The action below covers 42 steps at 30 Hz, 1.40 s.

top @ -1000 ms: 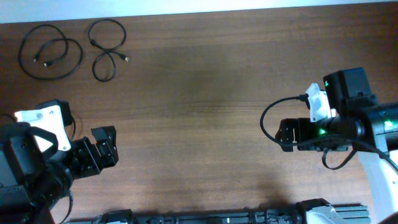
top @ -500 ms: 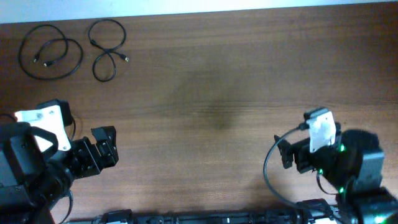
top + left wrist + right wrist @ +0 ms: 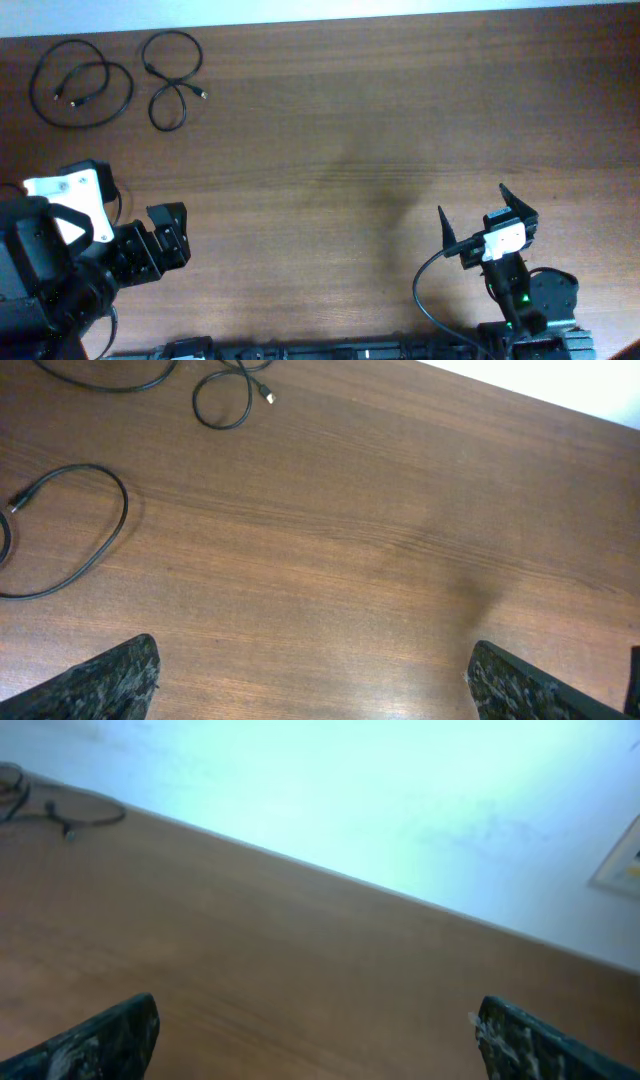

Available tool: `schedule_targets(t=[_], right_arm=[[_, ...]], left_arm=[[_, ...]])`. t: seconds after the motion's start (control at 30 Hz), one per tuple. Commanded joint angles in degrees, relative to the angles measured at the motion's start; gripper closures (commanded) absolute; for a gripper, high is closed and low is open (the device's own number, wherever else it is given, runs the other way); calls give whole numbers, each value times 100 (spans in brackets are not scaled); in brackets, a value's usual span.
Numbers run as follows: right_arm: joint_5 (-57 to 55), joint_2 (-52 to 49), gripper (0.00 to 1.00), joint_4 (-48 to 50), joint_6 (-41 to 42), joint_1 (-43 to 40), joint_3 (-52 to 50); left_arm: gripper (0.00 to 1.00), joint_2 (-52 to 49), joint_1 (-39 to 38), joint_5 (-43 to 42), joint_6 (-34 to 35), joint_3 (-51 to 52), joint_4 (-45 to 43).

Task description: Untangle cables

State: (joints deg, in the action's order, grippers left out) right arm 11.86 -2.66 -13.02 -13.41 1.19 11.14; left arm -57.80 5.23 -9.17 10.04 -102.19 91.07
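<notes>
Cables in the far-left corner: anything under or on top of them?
Only the bare wooden table shows under the cables, and nothing lies on top. Where loops cross, the lower strand is briefly hidden.

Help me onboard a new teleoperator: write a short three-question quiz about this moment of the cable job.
1. True or false: the left gripper is holding a cable.
2. Where on the table do the cables lie? A) centre B) far-left corner C) near edge, right side
3. Fill in: the jaws of the right gripper stand ___.
Key: 1 false; 2 B; 3 open.
</notes>
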Motion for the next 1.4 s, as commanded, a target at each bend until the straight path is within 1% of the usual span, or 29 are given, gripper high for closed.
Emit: schedule_targets(t=[0.0,0.23,0.3,0.33,0.37,0.47,0.57,0.63,0.83,1.07,1.37], right_arm=[[-55,247,2,323,35,-103,-433],[-212,247,1,754,68,-168,-798],[-409,247,2,973,472,-168,-935],[-673,247,2,1147,1040,-168,-1069],[-809,247,2,1064,1325,-168,-1082],[-809,247,2,911,1467,-160,-1082],[-966,247,2,859,1886,-168,-1082],[-942,245,2,859,1998,-164,-1082],[-977,247,2,852,1987,-164,-1082],[-1001,240,2,846,1191,-157,-1082],[-1023,240,2,837,1128,-157,-1082]], left_arm=[[1,17,-22,42,-92,22,-4],[1,17,-22,42,-92,22,-4],[1,17,-22,42,-92,22,-4],[1,17,-22,42,-92,22,-4],[1,17,-22,42,-92,22,-7],[1,17,-22,44,-92,22,-4],[1,17,-22,42,-92,22,-4],[1,17,-22,42,-92,22,-4],[1,17,-22,44,-92,22,-7],[1,17,-22,42,-92,22,-4],[1,17,-22,42,-92,22,-4]])
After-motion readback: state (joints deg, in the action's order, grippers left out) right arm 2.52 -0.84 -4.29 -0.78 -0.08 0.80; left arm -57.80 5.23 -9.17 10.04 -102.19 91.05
